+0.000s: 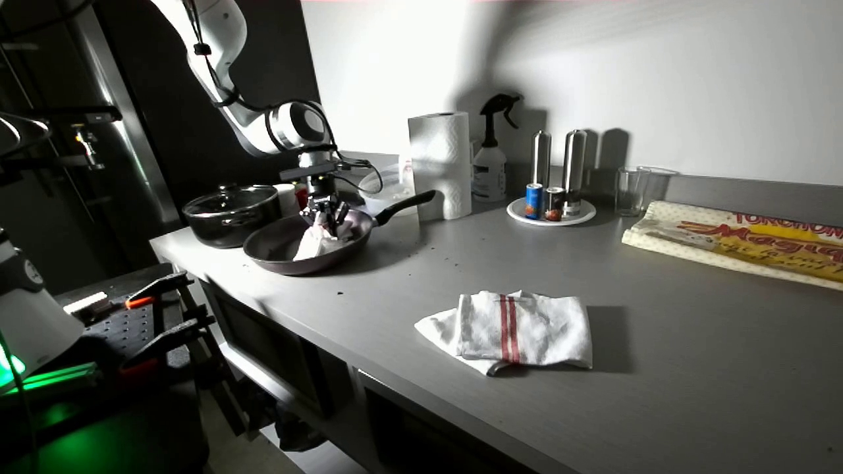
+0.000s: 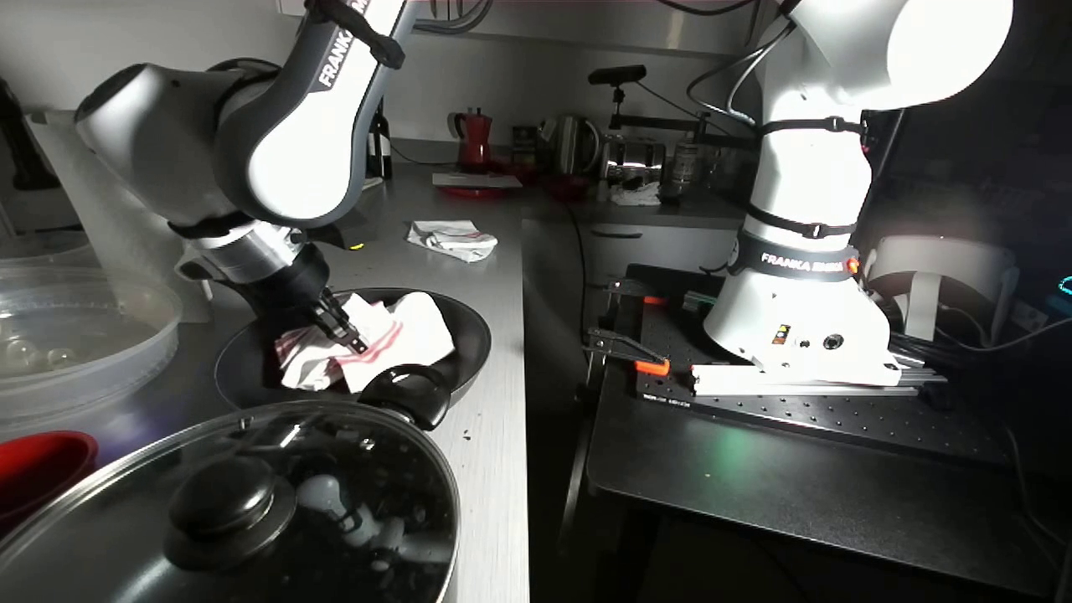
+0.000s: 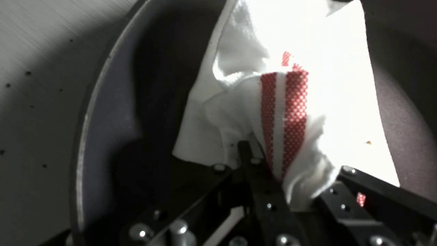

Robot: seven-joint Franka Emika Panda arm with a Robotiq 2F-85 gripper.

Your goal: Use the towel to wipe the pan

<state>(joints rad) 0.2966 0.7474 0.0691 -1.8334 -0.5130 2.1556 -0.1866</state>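
A dark frying pan stands on the counter with its handle toward the paper towel roll. The pan also shows in the other views. A white towel with red stripes lies bunched inside the pan; it shows in both exterior views. My gripper points down into the pan. Its fingers are shut on a bunched, striped fold of the towel. The towel's lower part spreads on the pan floor. The towel hides part of the pan floor.
A lidded pot stands close beside the pan. A plastic tub, paper towel roll and spray bottle stand behind it. A second folded striped towel lies on the counter. Dark crumbs lie near the pan.
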